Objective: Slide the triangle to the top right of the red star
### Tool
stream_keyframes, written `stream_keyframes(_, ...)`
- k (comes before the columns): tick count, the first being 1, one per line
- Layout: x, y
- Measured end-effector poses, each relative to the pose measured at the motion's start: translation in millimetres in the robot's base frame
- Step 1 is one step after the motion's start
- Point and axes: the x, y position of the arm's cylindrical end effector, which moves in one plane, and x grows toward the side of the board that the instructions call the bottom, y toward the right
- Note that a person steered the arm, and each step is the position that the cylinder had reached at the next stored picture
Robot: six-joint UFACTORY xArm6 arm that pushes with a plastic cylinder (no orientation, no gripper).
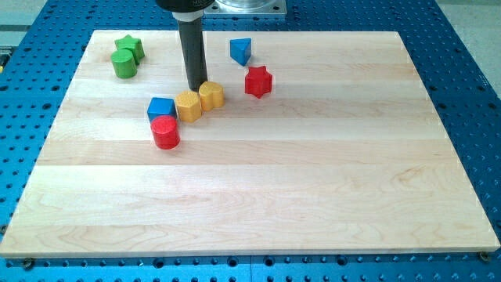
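Observation:
The blue triangle [241, 51] sits near the view's top, just above and left of the red star [257, 81]. My tip [196, 87] touches the board left of the star, right behind two yellow blocks: a yellow hexagon [189, 105] and a yellow rounded block [211, 95]. The triangle is about 70 px to the upper right of my tip. The rod rises straight up from the tip to the view's top edge.
A blue cube [160, 108] and a red cylinder [165, 131] stand left of the yellow blocks, touching. A green star [130, 47] and a green cylinder [123, 63] sit at the top left corner of the wooden board [258, 196].

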Motion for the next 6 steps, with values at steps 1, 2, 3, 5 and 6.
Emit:
stream_keyframes(1, -25.6, -10.6)
stream_keyframes(2, -38.8, -29.1)
stream_keyframes(3, -94.3, -3.8)
stream_keyframes(5, -25.1, 122.8)
stream_keyframes(6, 36.3, 195.1)
